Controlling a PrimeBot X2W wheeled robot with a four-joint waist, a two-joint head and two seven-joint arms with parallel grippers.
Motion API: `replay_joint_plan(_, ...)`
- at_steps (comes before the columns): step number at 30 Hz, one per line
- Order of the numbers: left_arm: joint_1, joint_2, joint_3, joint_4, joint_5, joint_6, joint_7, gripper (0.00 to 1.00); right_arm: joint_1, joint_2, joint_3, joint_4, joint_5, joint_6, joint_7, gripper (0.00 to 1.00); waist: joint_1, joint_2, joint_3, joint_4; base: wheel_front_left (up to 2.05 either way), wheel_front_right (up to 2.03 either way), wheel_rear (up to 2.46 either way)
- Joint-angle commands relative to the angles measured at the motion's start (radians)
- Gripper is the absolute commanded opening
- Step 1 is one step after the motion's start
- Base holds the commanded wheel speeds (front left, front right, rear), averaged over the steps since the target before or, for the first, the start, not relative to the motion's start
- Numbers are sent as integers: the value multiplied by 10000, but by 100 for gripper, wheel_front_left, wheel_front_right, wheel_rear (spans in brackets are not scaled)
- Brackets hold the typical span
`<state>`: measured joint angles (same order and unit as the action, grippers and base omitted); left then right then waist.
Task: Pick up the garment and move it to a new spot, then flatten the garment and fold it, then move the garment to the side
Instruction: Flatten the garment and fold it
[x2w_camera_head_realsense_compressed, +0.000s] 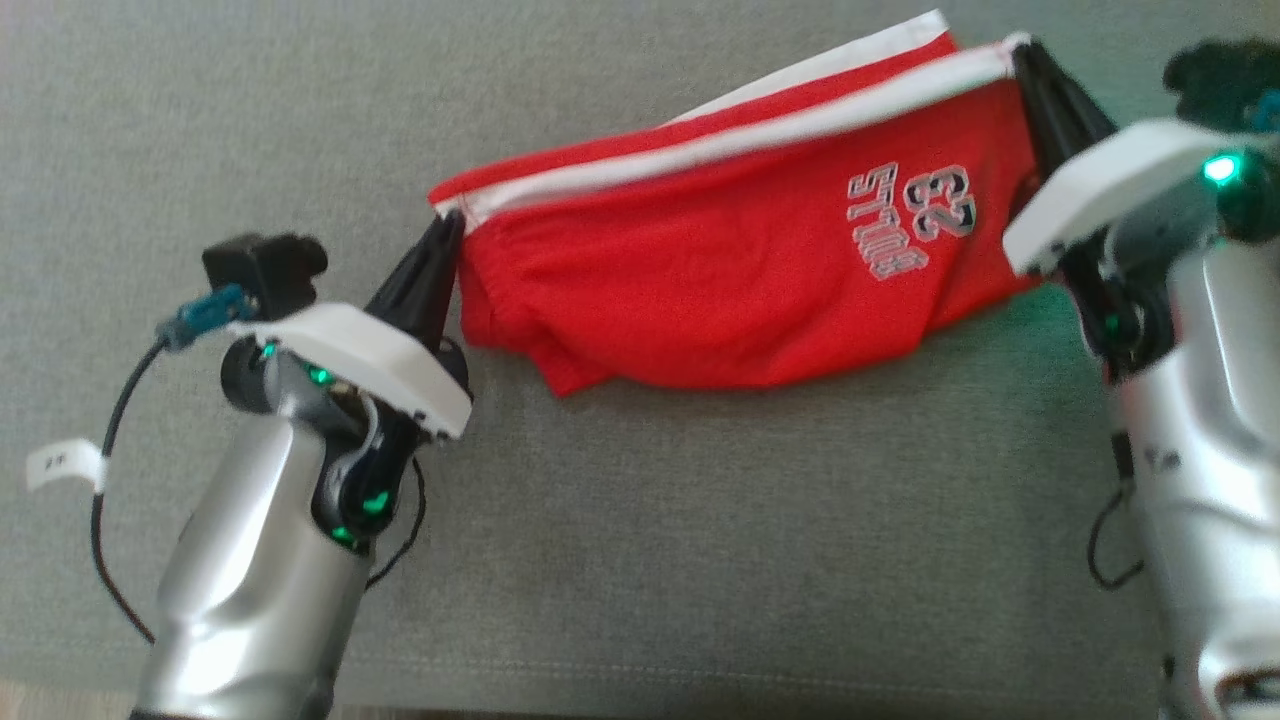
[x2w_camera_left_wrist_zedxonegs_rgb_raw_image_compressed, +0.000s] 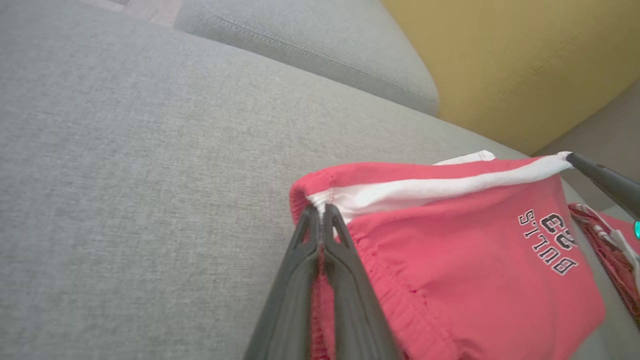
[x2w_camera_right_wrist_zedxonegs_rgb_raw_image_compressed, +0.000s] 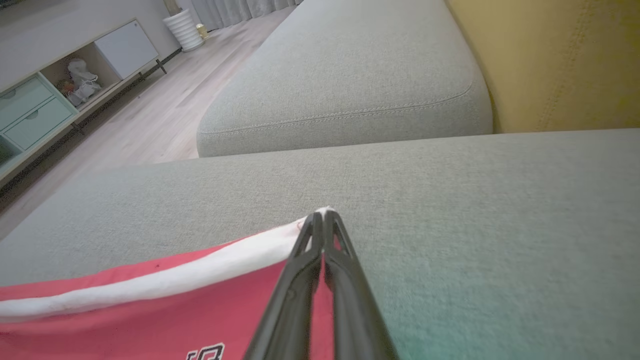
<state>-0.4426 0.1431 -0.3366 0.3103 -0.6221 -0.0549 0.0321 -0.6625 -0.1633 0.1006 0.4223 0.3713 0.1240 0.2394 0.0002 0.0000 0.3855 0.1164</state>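
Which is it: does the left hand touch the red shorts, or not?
Touching. The left wrist view shows the left hand shut on the white stripe of the red shorts.

- A grey sofa cushion (x2w_camera_right_wrist_zedxonegs_rgb_raw_image_compressed: 350, 75) is seen at 12 o'clock, a yellow backrest (x2w_camera_right_wrist_zedxonegs_rgb_raw_image_compressed: 565, 60) at 2.
- A wooden floor (x2w_camera_right_wrist_zedxonegs_rgb_raw_image_compressed: 165, 110) and a low cabinet (x2w_camera_right_wrist_zedxonegs_rgb_raw_image_compressed: 35, 110) are seen at 10.

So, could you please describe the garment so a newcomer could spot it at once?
Find the wide grey sofa cushion. Across it stretches a pair of red shorts. Its white top band and "BULLS 23" print stand out from the plain grey.
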Motion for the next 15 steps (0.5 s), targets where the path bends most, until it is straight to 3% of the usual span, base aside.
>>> replay_joint_plan(1, -470, 163, 367, -48, -31, -86, -112, 0, -473, -32, 272, 54, 126, 67, -238, 0, -2, 0, 301, 231, 0, 0, 0)
replay_joint_plan(8, -1377, -22, 157, 1288, -43, -426, -638, 0, -2120, -67, 1265, 2269, 464, 67, -1211, 0, -2, 0, 713, 338, 0, 0, 0)
replay_joint_plan(9, -1462, -46, 118, 1441, -44, -461, -722, 4, -2264, -47, 1396, 2526, 550, 67, -1348, 0, -2, 0, 730, 338, 0, 0, 0)
replay_joint_plan(10, -1533, -75, 85, 1567, -48, -496, -848, 42, -2381, -41, 1521, 2763, 618, 67, -1492, 45, -2, 0, 736, 340, 0, 0, 0)
replay_joint_plan(11, -1568, -107, 61, 1700, -56, -517, -959, 78, -2478, -24, 1673, 2944, 679, 67, -1666, 100, -2, 0, 731, 333, 0, 0, 0)
replay_joint_plan(12, -1568, -150, 65, 1818, -96, -532, -1073, 100, -2540, -11, 1817, 3103, 741, 67, -1852, 100, -2, 0, 711, 319, 0, 0, 0)
replay_joint_plan(15, -1444, -166, 92, 2080, -54, -504, -1496, 100, -2562, -15, 2232, 3411, 889, 67, -2491, 100, -2, 0, 563, 233, 0, 0, 0)
